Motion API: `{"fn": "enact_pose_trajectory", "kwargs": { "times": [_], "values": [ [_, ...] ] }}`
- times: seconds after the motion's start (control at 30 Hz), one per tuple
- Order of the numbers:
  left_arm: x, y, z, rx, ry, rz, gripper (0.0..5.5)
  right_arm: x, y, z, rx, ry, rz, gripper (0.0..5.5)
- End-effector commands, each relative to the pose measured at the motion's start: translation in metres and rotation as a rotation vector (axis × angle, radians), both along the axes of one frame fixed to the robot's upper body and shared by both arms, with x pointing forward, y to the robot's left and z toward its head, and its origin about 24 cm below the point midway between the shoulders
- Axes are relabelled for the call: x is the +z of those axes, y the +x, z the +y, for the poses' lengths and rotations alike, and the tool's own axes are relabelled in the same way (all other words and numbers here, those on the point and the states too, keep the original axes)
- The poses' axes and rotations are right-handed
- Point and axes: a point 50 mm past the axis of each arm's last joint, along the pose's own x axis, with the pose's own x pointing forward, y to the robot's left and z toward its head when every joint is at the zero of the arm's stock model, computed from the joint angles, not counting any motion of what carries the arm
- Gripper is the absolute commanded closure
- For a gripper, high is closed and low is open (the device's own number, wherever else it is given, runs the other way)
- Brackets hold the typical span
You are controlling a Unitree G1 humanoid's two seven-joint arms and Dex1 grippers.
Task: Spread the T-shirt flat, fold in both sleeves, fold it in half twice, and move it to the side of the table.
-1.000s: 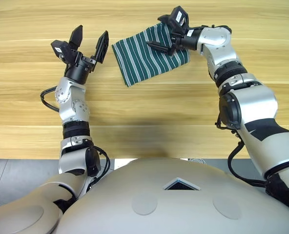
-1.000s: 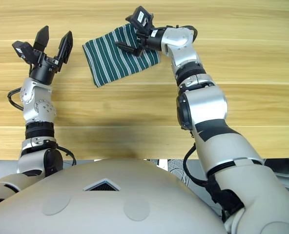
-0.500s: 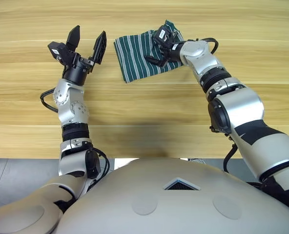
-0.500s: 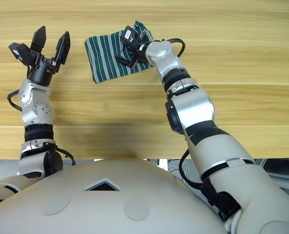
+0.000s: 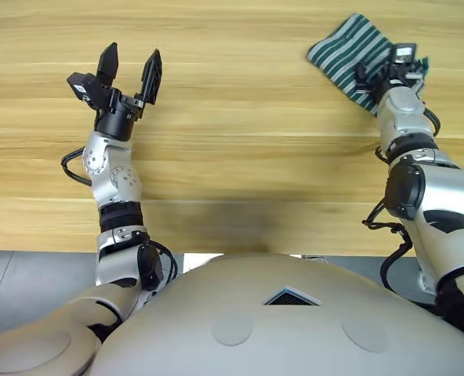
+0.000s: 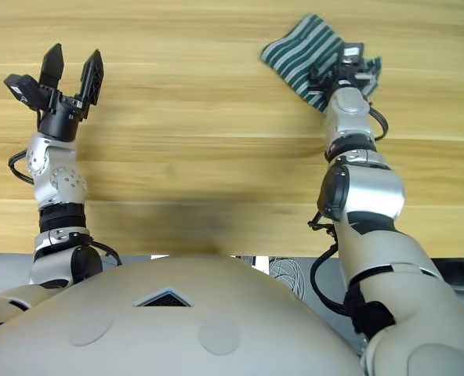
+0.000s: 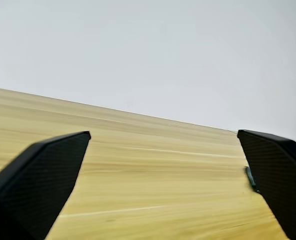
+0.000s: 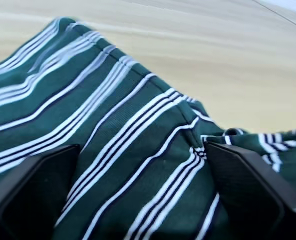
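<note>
The folded green-and-white striped T-shirt (image 5: 344, 52) lies at the far right of the wooden table (image 5: 232, 157), somewhat rumpled. My right gripper (image 5: 390, 72) rests on its near right part, open. In the right wrist view its fingers (image 8: 33, 190) stand wide apart, with striped cloth (image 8: 138, 125) bunched between them. My left gripper (image 5: 132, 53) is held up at the far left of the table, open and with nothing in it. In the left wrist view bare wood lies between its fingertips (image 7: 43, 160).
The light wood tabletop stretches bare between the two arms. Its near edge (image 5: 240, 252) runs just in front of the robot, with grey floor (image 5: 28, 290) below. A pale wall (image 7: 148, 50) rises behind the table's far edge.
My right arm has swung from the table's middle to the far right, taking the T-shirt along. The left gripper shifted slightly left and stayed open.
</note>
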Motion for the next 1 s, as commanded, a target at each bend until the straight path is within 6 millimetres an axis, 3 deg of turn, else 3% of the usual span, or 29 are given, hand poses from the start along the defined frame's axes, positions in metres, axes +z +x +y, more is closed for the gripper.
{"fn": "enact_pose_trajectory", "kwargs": {
  "times": [0.03, 0.1, 0.33, 0.4, 0.5, 0.57, 0.63, 0.7, 0.83, 1.0],
  "values": [
    [0.003, -0.003, 0.004, 0.019, 0.008, -0.018, 0.10, -0.061, -0.057, -0.004, -0.112, 0.074, 0.283, 0.89],
    [0.004, -0.005, 0.006, 0.023, 0.014, -0.022, 0.10, -0.059, -0.051, 0.005, -0.104, 0.130, 0.272, 0.89],
    [0.005, -0.013, 0.011, 0.054, 0.019, -0.038, 0.10, -0.012, 0.000, 0.024, -0.116, 0.206, 0.026, 0.89],
    [0.006, -0.012, 0.010, 0.051, 0.019, -0.043, 0.10, 0.015, 0.019, 0.025, -0.048, 0.189, -0.107, 0.89],
    [0.009, -0.012, 0.011, 0.050, 0.017, -0.053, 0.10, 0.098, 0.047, 0.006, 0.163, -0.065, -0.413, 0.89],
    [0.009, -0.015, 0.012, 0.058, 0.016, -0.057, 0.10, 0.118, 0.051, -0.005, 0.226, -0.144, -0.424, 0.89],
    [0.009, -0.019, 0.013, 0.071, 0.014, -0.062, 0.10, 0.111, 0.047, -0.016, 0.343, -0.256, -0.302, 0.89],
    [0.010, -0.020, 0.012, 0.071, 0.013, -0.066, 0.10, 0.091, 0.030, -0.034, 0.453, -0.317, -0.151, 0.89],
    [0.013, -0.019, 0.012, 0.057, 0.017, -0.071, 0.10, 0.073, 0.007, -0.058, 0.487, -0.267, -0.077, 0.89],
    [0.017, -0.018, 0.011, 0.034, 0.027, -0.077, 0.10, 0.040, -0.016, -0.060, 0.476, -0.148, -0.004, 0.89]
  ]
}}
